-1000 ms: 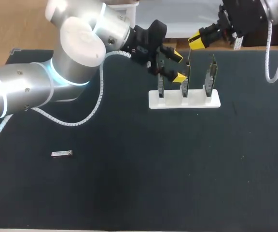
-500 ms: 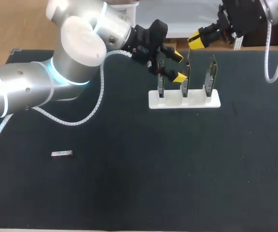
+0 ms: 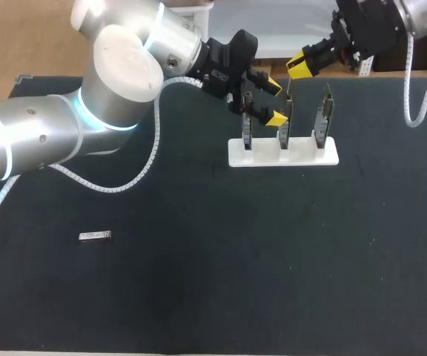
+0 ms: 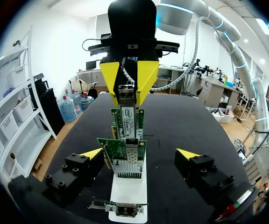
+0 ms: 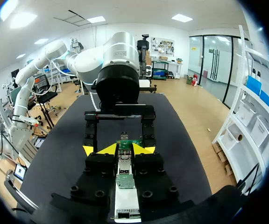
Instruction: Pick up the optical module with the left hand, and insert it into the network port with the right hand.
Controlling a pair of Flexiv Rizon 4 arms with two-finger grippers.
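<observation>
Head view: optical module (image 3: 95, 236) lies flat on table (image 3: 273, 259), near left, well apart from both my grippers. My left gripper (image 3: 274, 102) spread wide, fingers either side of upright cards (image 3: 323, 115) in white rack (image 3: 284, 154), far middle. My right gripper (image 3: 300, 65) hangs beyond rack's far side, fingers pinching silver module (image 4: 126, 92).

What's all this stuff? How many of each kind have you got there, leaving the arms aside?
Cards: 3
Stand: 1
Modules: 2, one lying loose, one held in the right tool
Total: 6
</observation>
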